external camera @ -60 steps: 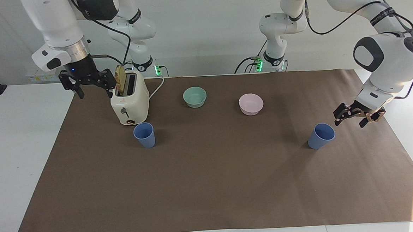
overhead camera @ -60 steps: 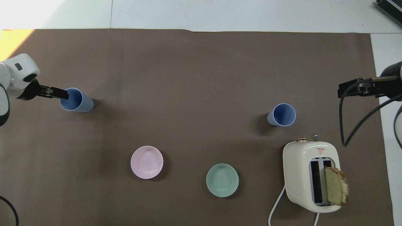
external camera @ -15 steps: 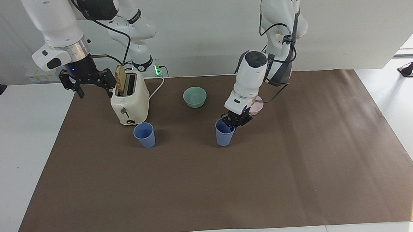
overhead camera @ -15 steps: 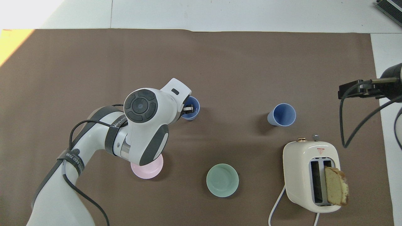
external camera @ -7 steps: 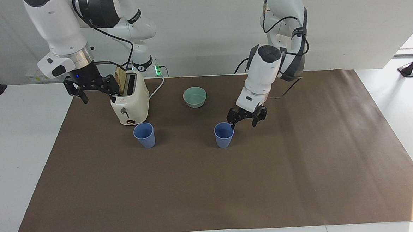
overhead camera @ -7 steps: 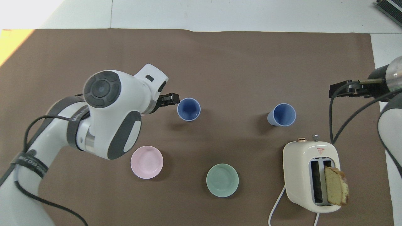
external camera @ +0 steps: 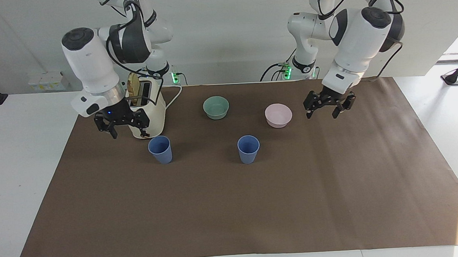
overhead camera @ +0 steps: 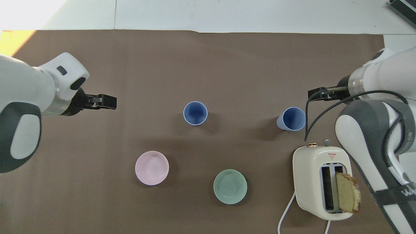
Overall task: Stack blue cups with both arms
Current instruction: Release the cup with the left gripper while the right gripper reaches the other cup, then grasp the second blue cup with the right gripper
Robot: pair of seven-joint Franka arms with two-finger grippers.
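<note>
Two blue cups stand upright on the brown mat. One cup [external camera: 160, 149] [overhead camera: 291, 119] is just in front of the toaster. The other cup [external camera: 248, 149] [overhead camera: 195, 113] stands at the middle of the mat. My left gripper [external camera: 322, 114] [overhead camera: 109, 101] is open and empty, up over the mat beside the pink bowl, toward the left arm's end and apart from both cups. My right gripper [external camera: 128, 130] [overhead camera: 314, 94] is open and empty, up over the mat by the toaster, close to the cup there without touching it.
A cream toaster [external camera: 149, 113] [overhead camera: 320, 162] with a bread slice [overhead camera: 347, 192] in one slot stands at the right arm's end. A teal-green bowl [external camera: 216, 107] [overhead camera: 230, 186] and a pink bowl [external camera: 278, 115] [overhead camera: 152, 167] sit nearer the robots than the cups.
My left gripper let go of the middle cup and has drawn back toward the left arm's end. My right gripper has come down and over toward the cup by the toaster.
</note>
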